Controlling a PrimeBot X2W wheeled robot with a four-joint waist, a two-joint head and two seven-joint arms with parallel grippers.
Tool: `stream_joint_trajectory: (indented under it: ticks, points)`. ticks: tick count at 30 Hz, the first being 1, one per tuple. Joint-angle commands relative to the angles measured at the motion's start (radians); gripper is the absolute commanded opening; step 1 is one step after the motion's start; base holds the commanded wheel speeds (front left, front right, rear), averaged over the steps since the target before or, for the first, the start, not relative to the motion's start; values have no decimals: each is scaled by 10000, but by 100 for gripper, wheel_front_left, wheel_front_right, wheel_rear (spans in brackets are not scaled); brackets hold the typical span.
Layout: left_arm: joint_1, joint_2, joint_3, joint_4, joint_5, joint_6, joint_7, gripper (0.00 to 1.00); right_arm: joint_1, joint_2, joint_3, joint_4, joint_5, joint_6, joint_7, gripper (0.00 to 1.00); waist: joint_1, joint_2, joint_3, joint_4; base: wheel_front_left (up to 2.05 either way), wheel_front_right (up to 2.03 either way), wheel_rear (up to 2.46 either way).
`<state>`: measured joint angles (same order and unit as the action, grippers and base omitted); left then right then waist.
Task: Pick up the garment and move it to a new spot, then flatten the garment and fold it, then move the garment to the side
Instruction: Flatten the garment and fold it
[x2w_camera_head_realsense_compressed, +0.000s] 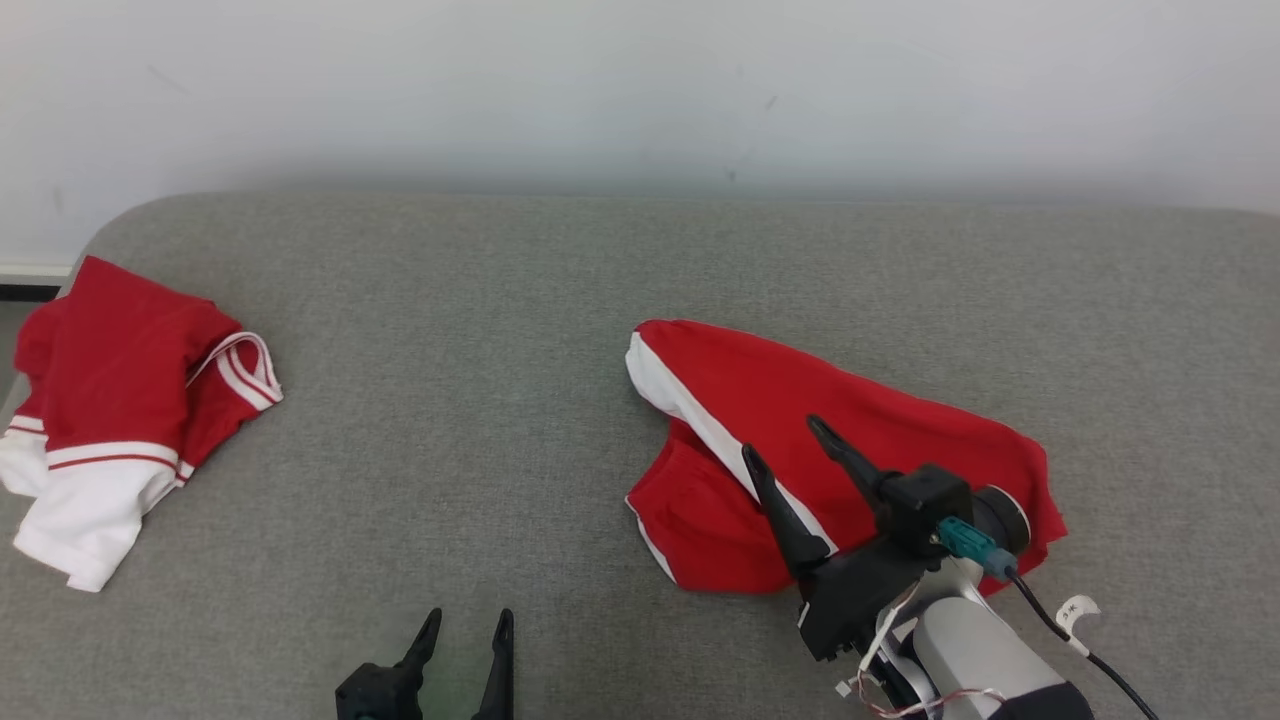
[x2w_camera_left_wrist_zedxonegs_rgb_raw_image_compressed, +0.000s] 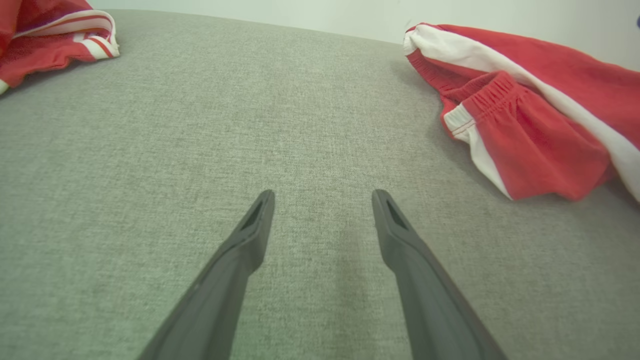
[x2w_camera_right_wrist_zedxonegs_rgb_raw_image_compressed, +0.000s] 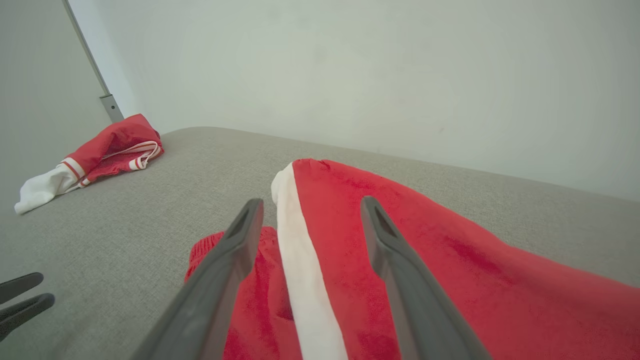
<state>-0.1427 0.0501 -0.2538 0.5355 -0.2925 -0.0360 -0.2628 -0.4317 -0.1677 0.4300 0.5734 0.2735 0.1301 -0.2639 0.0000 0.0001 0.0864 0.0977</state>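
shorts (x2w_camera_head_realsense_compressed: 760, 390) centre-right, bare cushion (x2w_camera_head_realsense_compressed: 450, 400) between, shirt (x2w_camera_head_realsense_compressed: 120, 380) at left edge

Your left end effector (x2w_camera_head_realsense_compressed: 470, 613) sits low, fingers spread. Your right end effector (x2w_camera_head_realsense_compressed: 780, 436) angles left, fingers apart, empty.

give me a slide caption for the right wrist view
Open right gripper poised over the red white-striped garment on a grey fabric surface.

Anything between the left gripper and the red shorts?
No. Only bare grey upholstery separates the left gripper from the red shorts, as the head view and the left wrist view both show.
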Motion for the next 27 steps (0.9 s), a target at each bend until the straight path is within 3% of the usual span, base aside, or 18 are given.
stream_joint_trajectory:
  ticks: [1, 10, 18, 20, 21, 23, 27]
  points:
    - [-40, 4, -47, -18, -56, 5, -31, 100, -257, 37, 76, 134, 109, 14, -5, 100, 0, -1, 224, 422, 0, 0, 0]
    - [-113, 4, -403, -70, -428, 158, -31, 100, -1899, 211, 180, 2465, -182, 14, 112, 100, 0, -1, 646, 1427, 0, 0, 0]
    - [-111, 2, -471, -197, -529, 294, -31, 100, -2633, 492, -174, 3953, -685, 14, 143, 97, 0, -1, 861, 1665, 0, 0, 0]
    - [-155, 2, -476, -219, -572, 337, -31, 100, -2761, 530, -300, 4264, -786, 14, 136, 54, 0, -1, 901, 1648, 0, 0, 0]
    - [-183, 2, -485, -224, -598, 341, -31, 100, -2807, 573, -339, 4387, -841, 14, 127, 45, 0, -1, 914, 1636, 0, 0, 0]
    - [-254, 2, -520, -266, -644, 357, -31, 100, -2905, 632, -394, 4582, -962, 14, 97, 3, 0, -1, 940, 1598, 0, 0, 0]
    - [-309, 4, -591, -282, -692, 368, -31, 100, -3070, 747, -481, 4555, -1028, 14, 26, 0, 0, -1, 945, 1508, 0, 0, 0]
